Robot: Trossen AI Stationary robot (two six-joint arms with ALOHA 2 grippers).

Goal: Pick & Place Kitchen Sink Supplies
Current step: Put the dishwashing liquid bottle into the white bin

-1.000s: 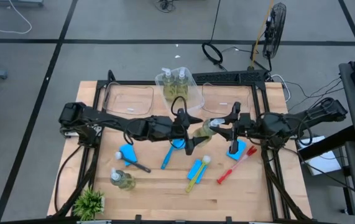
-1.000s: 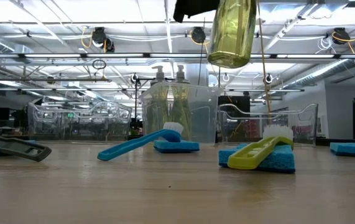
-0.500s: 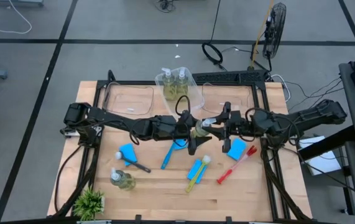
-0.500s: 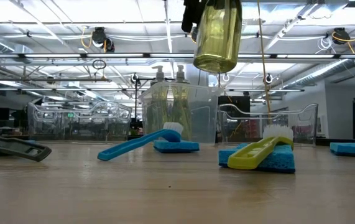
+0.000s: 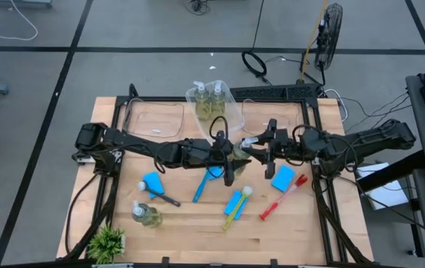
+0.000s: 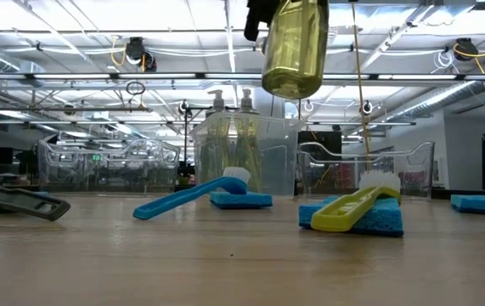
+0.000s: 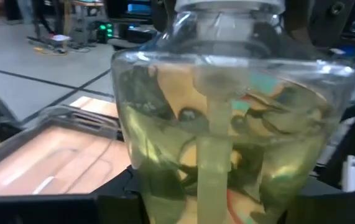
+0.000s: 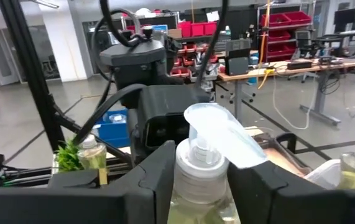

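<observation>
With both the left gripper (image 5: 231, 158) and the right gripper (image 5: 252, 151) clamping the soap bottle (image 6: 294, 47) midair, a mistimed release could drop it

Raised pump bottle (image 6: 294, 47), top beyond the low view's edge.

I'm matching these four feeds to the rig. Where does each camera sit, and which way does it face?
High view: overhead, facing down on the table at a slant; both arms show.
Low view: at tabletop height, facing level across; the soap bottle hangs above.
Left wrist view: on the left arm, facing the bottle's body at close range.
Right wrist view: on the right arm, facing the left arm; right gripper at the bottle's neck.
Shared: that bottle appears in all four.
</observation>
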